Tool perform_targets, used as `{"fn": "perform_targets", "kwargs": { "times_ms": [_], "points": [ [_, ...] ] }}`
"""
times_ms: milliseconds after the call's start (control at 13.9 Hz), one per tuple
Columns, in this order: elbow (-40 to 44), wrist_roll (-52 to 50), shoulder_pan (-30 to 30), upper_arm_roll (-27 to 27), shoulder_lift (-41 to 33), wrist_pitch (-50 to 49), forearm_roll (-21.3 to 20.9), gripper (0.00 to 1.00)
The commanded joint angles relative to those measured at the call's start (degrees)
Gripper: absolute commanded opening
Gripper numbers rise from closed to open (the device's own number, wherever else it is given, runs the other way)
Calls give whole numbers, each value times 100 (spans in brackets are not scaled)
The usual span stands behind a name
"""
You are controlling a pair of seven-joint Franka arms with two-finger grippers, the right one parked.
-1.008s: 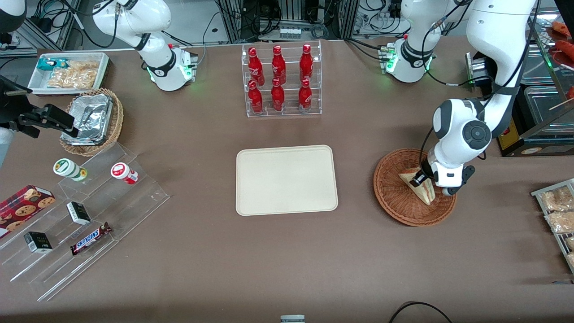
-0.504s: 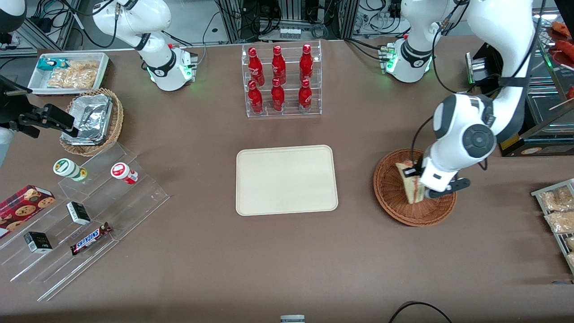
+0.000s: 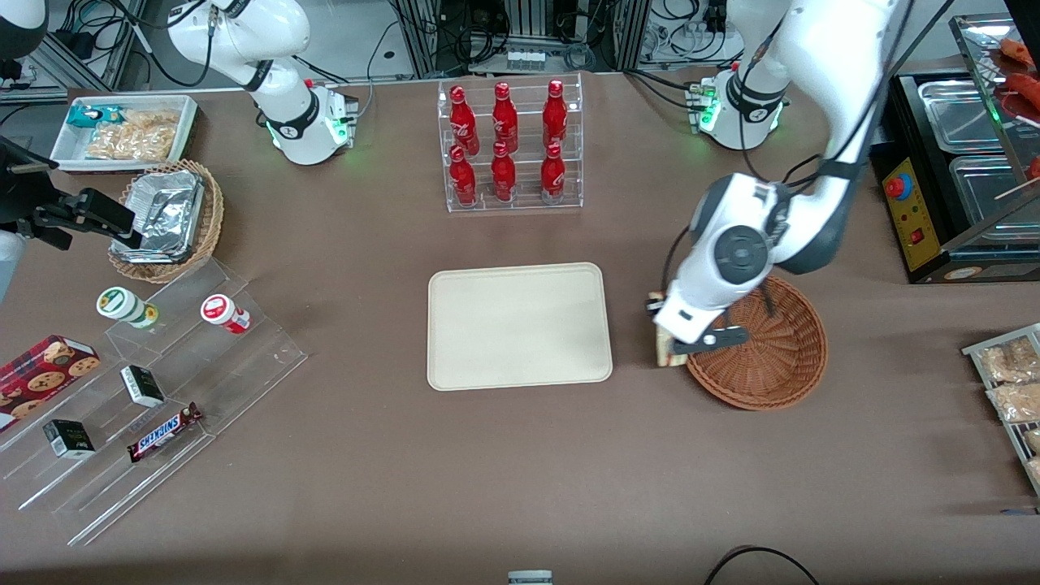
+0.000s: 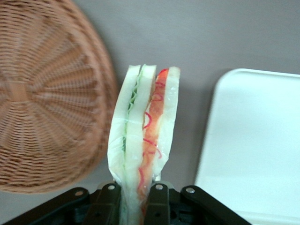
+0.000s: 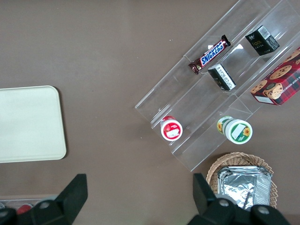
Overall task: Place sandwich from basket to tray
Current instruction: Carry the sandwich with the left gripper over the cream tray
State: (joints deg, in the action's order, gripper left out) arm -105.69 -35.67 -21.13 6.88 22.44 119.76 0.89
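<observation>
While the small triangle sandwich (image 4: 145, 140) of pale white bread with red, yellow and green filling hangs in the air, the left arm's gripper (image 4: 136, 199) has its two black fingers (image 4: 157, 201) squeezed tight on the sandwich's upper part. The wrist view shows the bread standing up on its edge, with the filling stripes facing the camera. It is held that way, I think, because the fingers pinch the flat bread sides, so the filling does not squash out.

In the front view, the sandwich (image 3: 668, 351) peeks out under the white arm, right of the middle of the frame. It sits over the bare brown table, just outside the rim of the round reddish-brown wicker basket (image 3: 772, 357). The basket has nothing left in it. The flat cream tray (image 3: 520, 325) with rounded corners lies in the middle of the frame, near the sandwich but not under it yet.

So the pick-up looks done and the carry is about halfway. The gripper needs to go sideways over the tray, come down low, and only then let go, so the sandwich does not tip or drop.
</observation>
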Motion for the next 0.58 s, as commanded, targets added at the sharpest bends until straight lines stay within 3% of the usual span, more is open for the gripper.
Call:
{"fn": "perform_targets", "kwargs": {
  "times_ms": [0, 504],
  "points": [
    [1057, -675, -443, -64, 655, -488, -71, 6],
    [2446, -2250, -1604, -81, 1745, -471, -158, 2]
  ]
}}
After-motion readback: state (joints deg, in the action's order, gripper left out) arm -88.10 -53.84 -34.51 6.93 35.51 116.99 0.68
